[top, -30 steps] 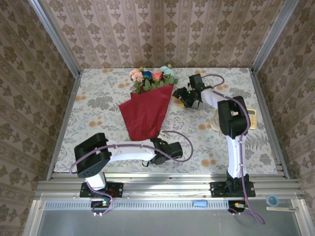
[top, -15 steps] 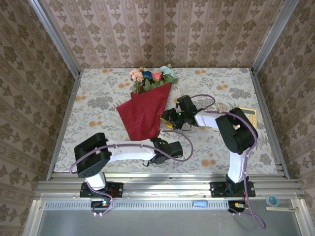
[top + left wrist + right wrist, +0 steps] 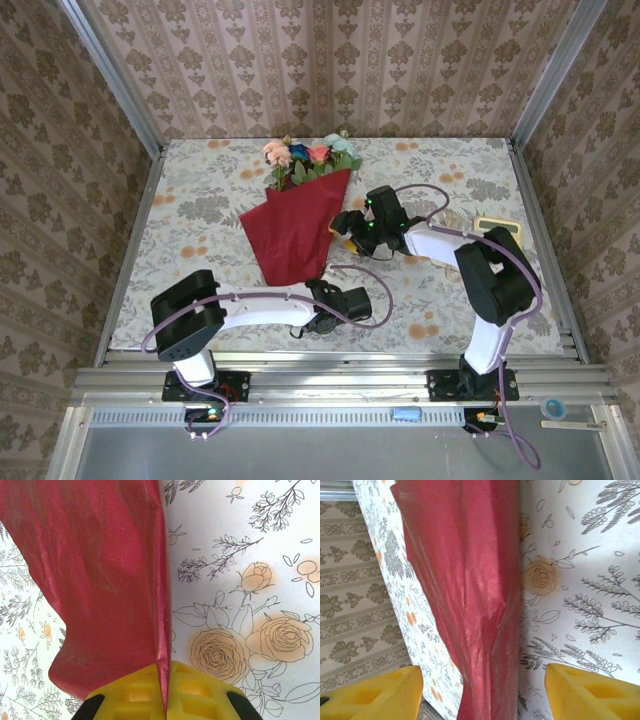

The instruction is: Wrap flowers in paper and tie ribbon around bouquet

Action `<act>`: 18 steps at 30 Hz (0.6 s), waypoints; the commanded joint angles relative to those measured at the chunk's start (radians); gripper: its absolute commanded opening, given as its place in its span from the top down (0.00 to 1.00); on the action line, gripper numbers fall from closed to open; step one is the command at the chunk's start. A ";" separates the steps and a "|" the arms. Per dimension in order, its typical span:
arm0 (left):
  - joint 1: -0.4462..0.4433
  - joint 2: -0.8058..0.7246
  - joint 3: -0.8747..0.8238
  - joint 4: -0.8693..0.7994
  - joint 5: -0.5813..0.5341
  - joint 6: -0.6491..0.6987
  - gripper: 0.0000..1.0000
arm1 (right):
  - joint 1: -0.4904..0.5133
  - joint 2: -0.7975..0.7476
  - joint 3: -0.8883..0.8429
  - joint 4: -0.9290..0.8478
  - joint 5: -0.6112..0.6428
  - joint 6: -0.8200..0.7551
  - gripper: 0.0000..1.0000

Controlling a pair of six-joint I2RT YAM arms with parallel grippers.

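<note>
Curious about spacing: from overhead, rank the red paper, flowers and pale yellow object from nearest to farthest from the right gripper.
Measured from the right gripper:
1. The paper, right beside it on its left.
2. The flowers, farther back, above the paper's wide rim.
3. The pale yellow object, far off on the gripper's right.

Red paper cone [image 3: 297, 232] lies flat, flowers [image 3: 308, 160] at far rim.

bouquet [image 3: 298, 230] across centre, bare tablecloth [image 3: 190, 225] left, right gripper [image 3: 345, 222] straddling its edge
</note>
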 commanded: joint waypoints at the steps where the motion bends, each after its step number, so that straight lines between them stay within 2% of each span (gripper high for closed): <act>1: 0.014 0.008 0.025 -0.016 -0.028 0.019 1.00 | 0.031 0.022 0.015 -0.048 0.016 -0.029 0.32; 4: 0.015 0.011 0.028 -0.017 -0.030 0.023 1.00 | 0.042 0.099 0.081 -0.078 0.000 -0.036 0.34; 7: 0.016 0.018 0.034 -0.021 -0.032 0.027 1.00 | 0.043 0.182 0.149 -0.107 -0.007 -0.061 0.46; 9: 0.016 0.022 0.036 -0.024 -0.032 0.028 1.00 | 0.036 0.212 0.188 -0.126 0.003 -0.085 0.63; 11: 0.016 0.021 0.036 -0.022 -0.030 0.026 1.00 | 0.021 0.235 0.228 -0.155 0.030 -0.120 0.90; 12: 0.016 0.021 0.035 -0.020 -0.030 0.027 1.00 | 0.014 0.244 0.248 -0.170 0.044 -0.137 0.96; 13: 0.016 0.020 0.036 -0.017 -0.030 0.026 1.00 | 0.005 0.257 0.271 -0.182 0.048 -0.152 0.93; 16: 0.020 0.023 0.049 -0.012 -0.033 0.037 1.00 | -0.018 0.323 0.347 -0.236 0.023 -0.193 0.58; 18: 0.024 0.027 0.058 -0.008 -0.034 0.043 1.00 | -0.026 0.358 0.388 -0.272 0.015 -0.221 0.54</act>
